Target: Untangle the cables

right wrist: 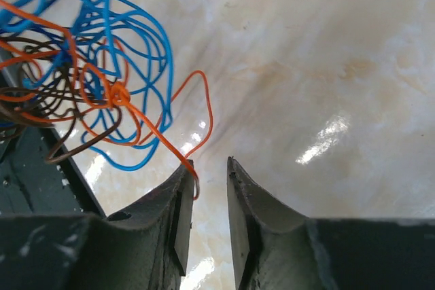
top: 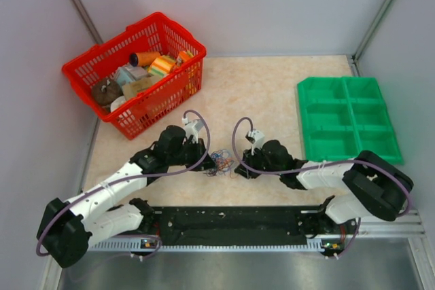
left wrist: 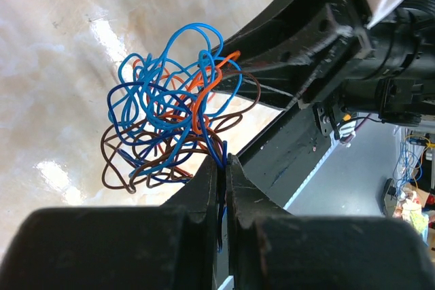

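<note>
The cables [top: 221, 163] are a small tangle of thin blue, orange and brown wires held up off the table between my two grippers. In the left wrist view the tangle [left wrist: 173, 117] hangs just beyond my left gripper [left wrist: 225, 161], which is shut on a dark blue strand of it. In the right wrist view the tangle [right wrist: 88, 73] lies up and to the left. My right gripper [right wrist: 209, 162] is open, and an orange wire end rests against its left fingertip [right wrist: 185, 171]. From above, the left gripper [top: 206, 166] and right gripper [top: 240, 170] flank the tangle.
A red basket [top: 136, 73] of spools and oddments stands at the back left. A green compartment tray [top: 348, 117] sits at the right. A black rail [top: 231, 225] runs along the near edge between the arm bases.
</note>
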Controlling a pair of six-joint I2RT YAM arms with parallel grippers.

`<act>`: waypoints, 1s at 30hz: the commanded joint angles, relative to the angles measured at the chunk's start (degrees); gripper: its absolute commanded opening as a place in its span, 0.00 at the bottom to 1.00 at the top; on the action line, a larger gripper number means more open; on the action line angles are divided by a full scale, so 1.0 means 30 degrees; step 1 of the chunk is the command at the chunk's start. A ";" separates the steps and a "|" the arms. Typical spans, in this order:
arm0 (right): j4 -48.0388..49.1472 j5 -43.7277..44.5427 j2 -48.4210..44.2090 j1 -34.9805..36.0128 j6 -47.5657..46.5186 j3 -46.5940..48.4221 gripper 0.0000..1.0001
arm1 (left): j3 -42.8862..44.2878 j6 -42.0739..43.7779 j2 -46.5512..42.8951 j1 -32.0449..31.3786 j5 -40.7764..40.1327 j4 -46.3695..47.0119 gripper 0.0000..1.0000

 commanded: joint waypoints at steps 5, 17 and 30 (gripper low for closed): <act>0.0258 0.2385 -0.0619 0.0126 0.0392 0.1242 0.00 | 0.0349 0.0103 -0.0146 0.0032 -0.0158 0.0280 0.00; -1.4766 1.4572 -1.5267 0.0127 -0.0100 0.6100 0.00 | -0.0910 -0.0657 0.1697 0.0061 -0.4524 0.0132 0.00; -1.7676 1.9497 -1.8936 0.0097 -0.3207 0.9472 0.00 | -0.1467 -0.0922 0.1145 0.0062 -0.6457 -0.0716 0.00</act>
